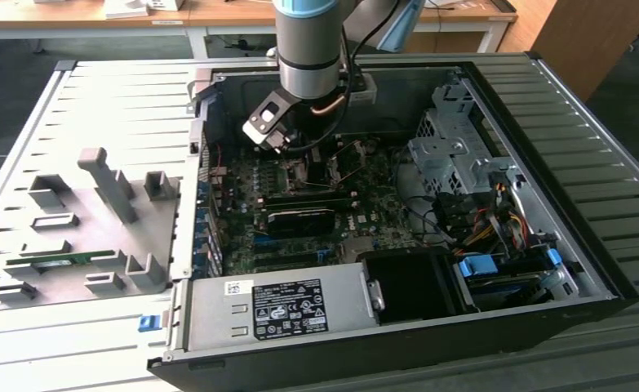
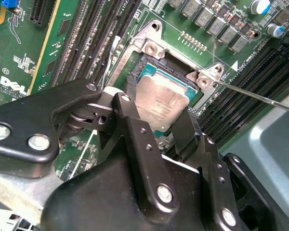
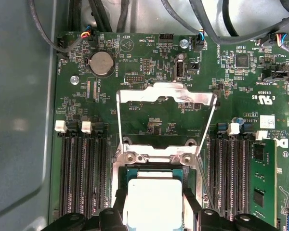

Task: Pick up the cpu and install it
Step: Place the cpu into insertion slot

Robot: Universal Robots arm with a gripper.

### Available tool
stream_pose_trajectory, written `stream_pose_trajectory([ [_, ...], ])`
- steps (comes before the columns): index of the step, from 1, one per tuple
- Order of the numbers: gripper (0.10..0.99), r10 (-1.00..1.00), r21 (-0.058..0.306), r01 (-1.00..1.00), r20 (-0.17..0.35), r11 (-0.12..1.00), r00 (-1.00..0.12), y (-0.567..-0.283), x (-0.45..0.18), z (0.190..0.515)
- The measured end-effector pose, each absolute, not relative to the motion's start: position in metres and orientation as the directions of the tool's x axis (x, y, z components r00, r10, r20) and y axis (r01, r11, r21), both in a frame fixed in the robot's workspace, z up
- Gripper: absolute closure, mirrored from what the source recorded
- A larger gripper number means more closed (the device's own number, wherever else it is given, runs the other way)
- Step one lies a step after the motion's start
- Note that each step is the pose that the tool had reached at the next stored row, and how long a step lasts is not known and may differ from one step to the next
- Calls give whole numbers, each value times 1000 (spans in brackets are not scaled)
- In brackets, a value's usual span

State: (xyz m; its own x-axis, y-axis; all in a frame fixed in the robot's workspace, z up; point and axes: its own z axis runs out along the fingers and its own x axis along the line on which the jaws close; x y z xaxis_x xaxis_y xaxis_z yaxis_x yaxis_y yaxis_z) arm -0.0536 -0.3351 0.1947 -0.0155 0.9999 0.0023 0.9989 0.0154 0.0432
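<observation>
The black jaws pinch the cpu (image 2: 161,103) between them, right over the open socket (image 2: 151,48).

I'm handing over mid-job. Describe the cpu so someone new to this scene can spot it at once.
Inside the open computer case, find the green motherboard and the socket whose metal frame is flipped up between banks of black memory slots. The cpu is the small square at that socket, gripped by the black pincer. Its plain silvery top sets it apart from the dark slots and the long green memory stick.
</observation>
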Motion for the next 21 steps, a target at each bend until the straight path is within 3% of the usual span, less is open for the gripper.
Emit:
stream_pose_trajectory([
  [21,549,1000,42,999,1,10,-10,-339,-54,193],
])
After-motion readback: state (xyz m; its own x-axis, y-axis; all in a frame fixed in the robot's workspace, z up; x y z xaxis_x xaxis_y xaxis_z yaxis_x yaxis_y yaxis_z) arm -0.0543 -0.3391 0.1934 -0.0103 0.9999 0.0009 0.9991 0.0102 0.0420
